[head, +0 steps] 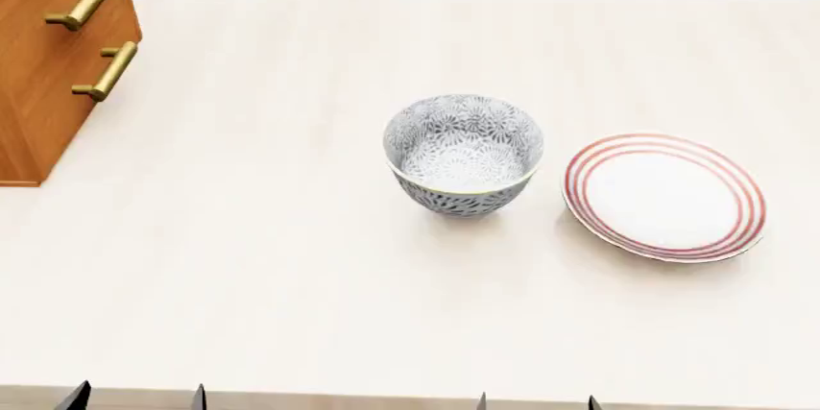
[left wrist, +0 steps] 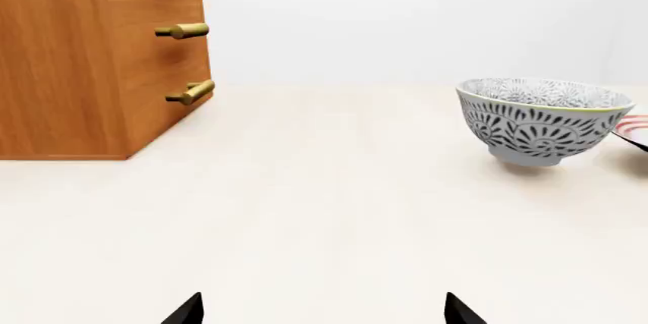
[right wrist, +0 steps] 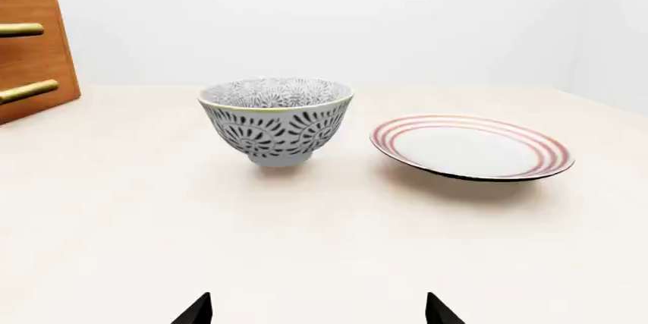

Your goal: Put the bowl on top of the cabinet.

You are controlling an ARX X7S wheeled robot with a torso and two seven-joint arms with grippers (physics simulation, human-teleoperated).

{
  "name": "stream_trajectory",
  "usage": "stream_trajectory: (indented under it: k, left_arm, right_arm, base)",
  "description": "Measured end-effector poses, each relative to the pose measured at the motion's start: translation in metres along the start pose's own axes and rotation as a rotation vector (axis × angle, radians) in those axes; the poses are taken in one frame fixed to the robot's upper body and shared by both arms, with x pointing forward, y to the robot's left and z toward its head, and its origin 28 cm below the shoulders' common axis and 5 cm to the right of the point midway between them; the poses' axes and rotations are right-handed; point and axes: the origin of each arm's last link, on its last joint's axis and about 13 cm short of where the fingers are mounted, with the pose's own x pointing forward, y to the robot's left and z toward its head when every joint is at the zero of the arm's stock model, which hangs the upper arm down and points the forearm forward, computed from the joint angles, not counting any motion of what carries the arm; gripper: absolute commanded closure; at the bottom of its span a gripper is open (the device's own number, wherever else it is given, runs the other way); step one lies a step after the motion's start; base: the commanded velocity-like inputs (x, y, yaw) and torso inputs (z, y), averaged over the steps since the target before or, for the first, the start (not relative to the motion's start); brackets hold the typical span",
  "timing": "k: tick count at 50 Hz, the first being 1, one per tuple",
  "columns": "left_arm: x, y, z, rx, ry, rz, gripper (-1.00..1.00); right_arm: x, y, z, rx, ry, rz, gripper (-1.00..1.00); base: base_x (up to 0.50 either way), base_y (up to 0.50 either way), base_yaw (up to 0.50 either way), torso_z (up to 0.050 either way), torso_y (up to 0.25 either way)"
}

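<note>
Glazed ceramic on the bowl (head: 463, 154) — smooth, faintly glossy, grey-black floral print under the sheen, thin pale rim. Orange-brown wood grain across the cabinet (left wrist: 96, 58), satin rather than shiny, with brass-toned metal bar handles (head: 109, 70), smooth and softly reflective. Smooth white glaze on the plate (right wrist: 472, 148) — red rings, dark underside. Matt, pale cream tabletop (head: 295, 266), even and unmarked.

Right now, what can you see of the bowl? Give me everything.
The bowl is deep and round, ceramic-looking, white with a dense grey-black floral pattern inside and out, a thin pale rim and a small foot. It stands upright and empty on the pale table, beside the red-ringed plate without touching it, well apart from the cabinet. Neither claw touches it.
</note>
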Motion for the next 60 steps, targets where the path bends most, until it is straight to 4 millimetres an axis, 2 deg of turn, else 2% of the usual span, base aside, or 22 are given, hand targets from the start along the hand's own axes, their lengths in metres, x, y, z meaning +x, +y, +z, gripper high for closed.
stream_trajectory:
  k: [37, 60]
  left_arm:
    - [-0.0003, -0.0009, -0.0009, 0.004, 0.004, -0.008, -1.0]
    - [-0.0008, -0.0005, -0.0004, 0.004, 0.002, -0.007, -1.0]
  right_arm:
    - [0.001, -0.0009, 0.0028, 0.025, 0.016, -0.026, -1.0]
    - [0.0013, -0.0005, 0.0031, 0.026, 0.015, -0.021, -1.0]
  base:
    - [0.0, 0.0, 0.0, 0.0, 0.0]
    - [0.18, 0.0, 0.0, 0.0, 0.0]
